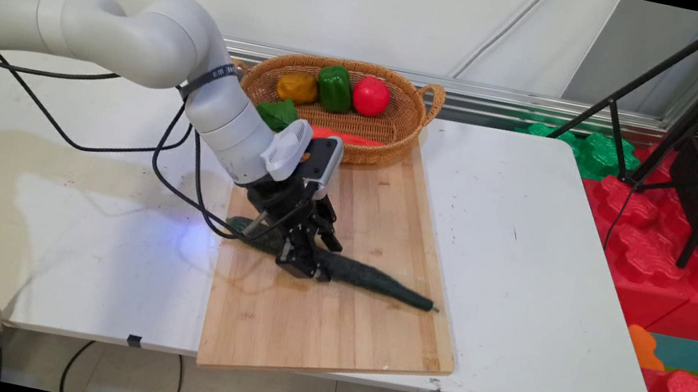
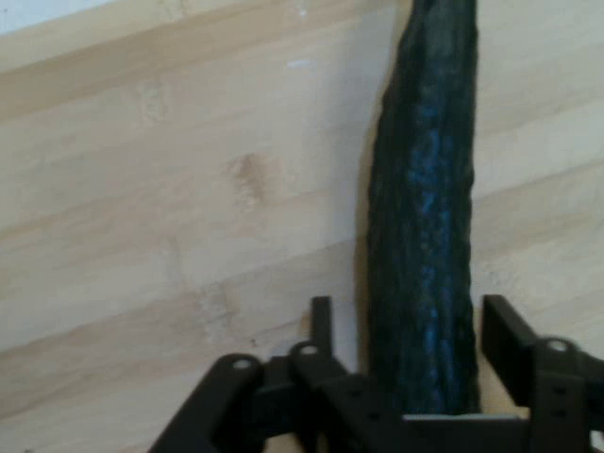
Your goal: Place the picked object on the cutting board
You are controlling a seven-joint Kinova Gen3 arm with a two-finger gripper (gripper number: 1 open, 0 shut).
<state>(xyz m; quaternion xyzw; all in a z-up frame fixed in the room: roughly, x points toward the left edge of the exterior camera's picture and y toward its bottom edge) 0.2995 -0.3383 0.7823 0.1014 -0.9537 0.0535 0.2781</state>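
A long dark green cucumber (image 1: 370, 280) lies on the wooden cutting board (image 1: 324, 335), pointing toward the board's right edge. My gripper (image 1: 306, 266) is lowered over the cucumber's left half, with one finger on each side. In the hand view the cucumber (image 2: 425, 189) runs up between the fingers (image 2: 321, 316). A strip of board (image 2: 189, 189) shows between the left finger and the cucumber, so the gripper (image 2: 411, 311) is open and straddles it. The cucumber's left end is partly hidden by the hand.
A wicker basket (image 1: 413, 96) at the board's far end holds a yellow pepper (image 1: 297, 86), a green pepper (image 1: 335, 88), a red tomato (image 1: 371, 96) and other produce. A black tripod (image 1: 695, 106) and red foam blocks (image 1: 643, 241) stand beyond the table's right edge.
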